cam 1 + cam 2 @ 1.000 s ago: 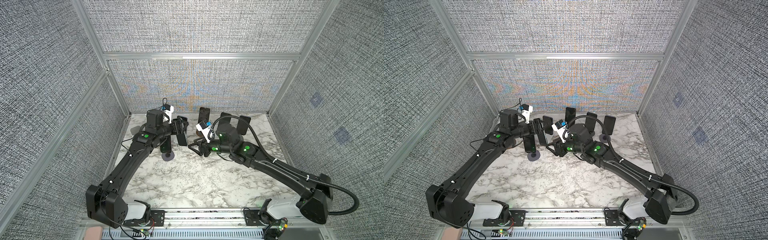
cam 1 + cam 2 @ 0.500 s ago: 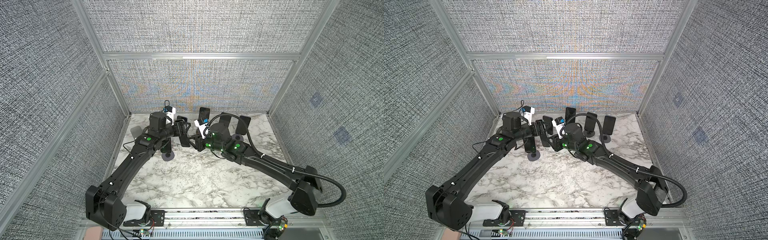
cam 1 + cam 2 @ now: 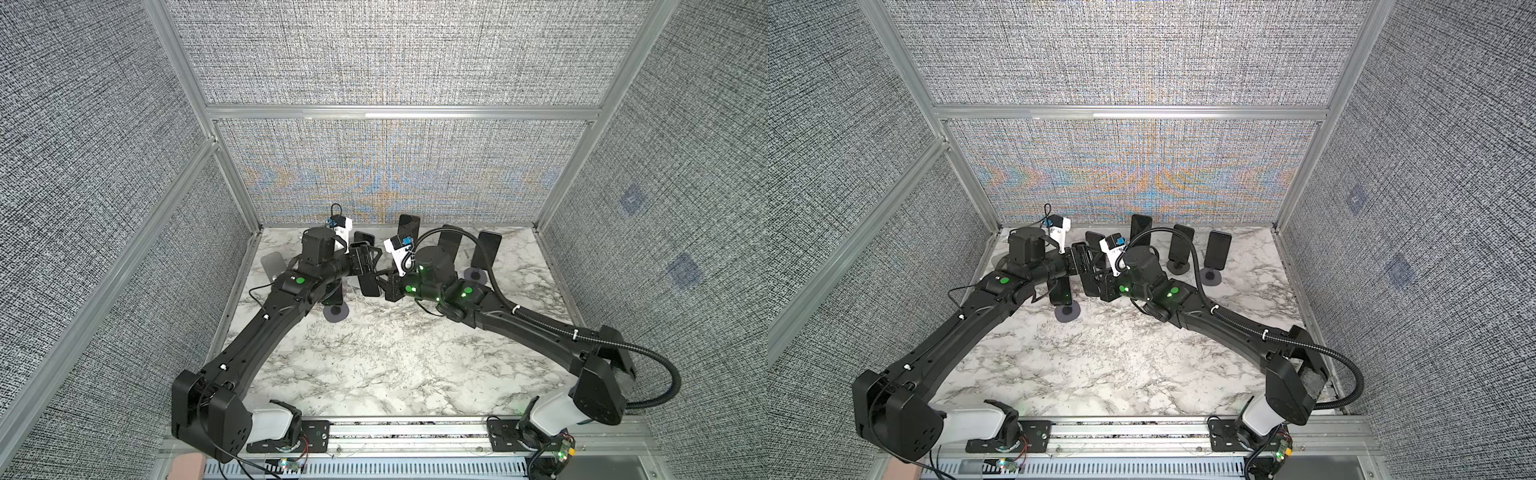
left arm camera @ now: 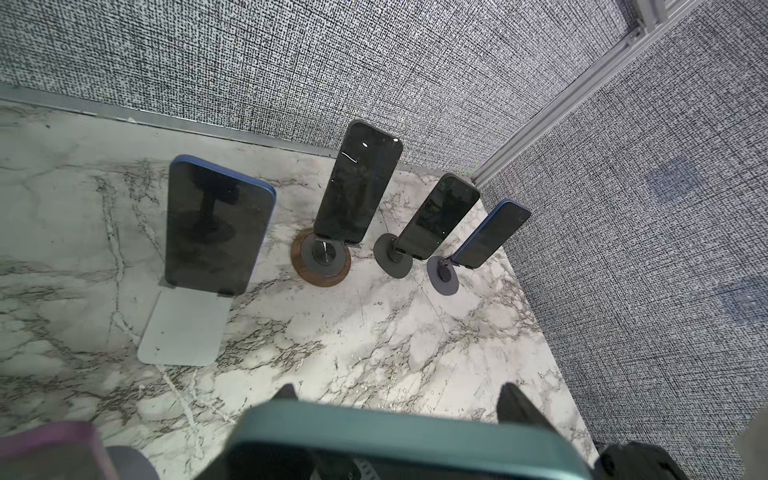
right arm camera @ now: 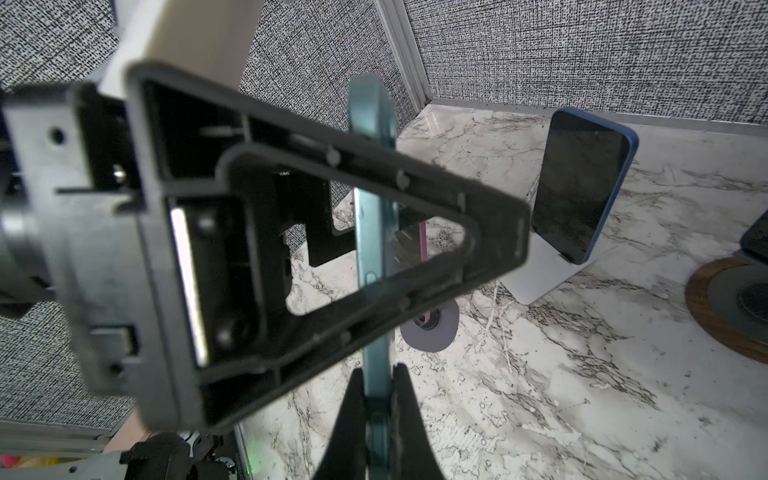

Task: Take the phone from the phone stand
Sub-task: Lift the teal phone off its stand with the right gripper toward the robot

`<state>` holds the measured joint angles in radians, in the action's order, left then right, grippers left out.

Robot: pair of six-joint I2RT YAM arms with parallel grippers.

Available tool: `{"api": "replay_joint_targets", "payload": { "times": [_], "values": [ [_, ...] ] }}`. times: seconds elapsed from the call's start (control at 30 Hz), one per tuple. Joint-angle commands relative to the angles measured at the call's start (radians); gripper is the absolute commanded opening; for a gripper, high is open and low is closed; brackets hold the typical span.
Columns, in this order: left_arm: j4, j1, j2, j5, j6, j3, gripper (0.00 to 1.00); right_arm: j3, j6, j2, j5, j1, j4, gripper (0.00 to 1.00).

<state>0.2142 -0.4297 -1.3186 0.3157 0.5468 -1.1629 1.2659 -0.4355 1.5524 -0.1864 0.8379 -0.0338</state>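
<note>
Right claw (image 5: 378, 374) is pinched shut on one end of the phone (image 5: 370, 232), a finger (image 5: 345, 424) on each face; I see the teal edge running straight between them. Left claw (image 4: 398, 392) is spread wide across the phone's width and grips its two long sides, so the phone hangs in the air, off every stand, between both claws and clear of the surface (image 4: 374, 332). From my right wrist camera the left claw's open finger frame sits in front of the phone and covers much of it. Just beside the phone, on the left claw's side, a near phone (image 3: 1061, 291) leans on a round stand (image 3: 1068, 312); I can't tell whether the two phones touch. Beyond the phone four more stand in a row, well apart from it: a blue phone (image 4: 216, 224) on a white stand (image 4: 183, 328), a tall phone (image 4: 357, 187) on a wood-ringed stand (image 4: 320, 281), a third phone (image 4: 436, 216) on a dark stand (image 4: 390, 262) and a fourth phone (image 4: 490, 235) on a grey stand (image 4: 444, 278).
</note>
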Motion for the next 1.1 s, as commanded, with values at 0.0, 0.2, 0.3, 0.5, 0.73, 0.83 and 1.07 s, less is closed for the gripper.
{"api": "replay_joint_targets", "payload": {
  "times": [0.0, 0.2, 0.3, 0.5, 0.73, 0.83, 1.07],
  "values": [
    [-0.055, -0.001, 0.021, 0.003, -0.017, 0.004, 0.64, -0.009, -0.037, -0.003, 0.022, -0.003, -0.039, 0.01],
    [-0.063, 0.000, 0.048, -0.010, -0.041, 0.021, 0.91, -0.023, -0.049, -0.014, 0.019, -0.012, -0.036, 0.00],
    [-0.076, -0.001, 0.063, -0.015, -0.047, 0.037, 0.99, -0.043, -0.068, -0.030, 0.006, -0.028, -0.047, 0.00],
    [-0.014, 0.000, 0.121, -0.109, -0.125, 0.032, 0.99, -0.114, -0.099, -0.081, -0.064, -0.092, -0.035, 0.00],
    [0.101, 0.002, 0.216, -0.253, -0.217, 0.071, 0.99, -0.242, -0.099, -0.152, -0.178, -0.168, 0.103, 0.00],
    [0.126, 0.006, 0.234, -0.286, -0.210, 0.109, 0.99, -0.264, -0.118, -0.143, -0.231, -0.168, 0.115, 0.00],
    [0.139, 0.008, 0.263, -0.300, -0.175, 0.187, 0.99, -0.377, -0.314, -0.019, -0.305, -0.131, -0.119, 0.00]
  ]
}}
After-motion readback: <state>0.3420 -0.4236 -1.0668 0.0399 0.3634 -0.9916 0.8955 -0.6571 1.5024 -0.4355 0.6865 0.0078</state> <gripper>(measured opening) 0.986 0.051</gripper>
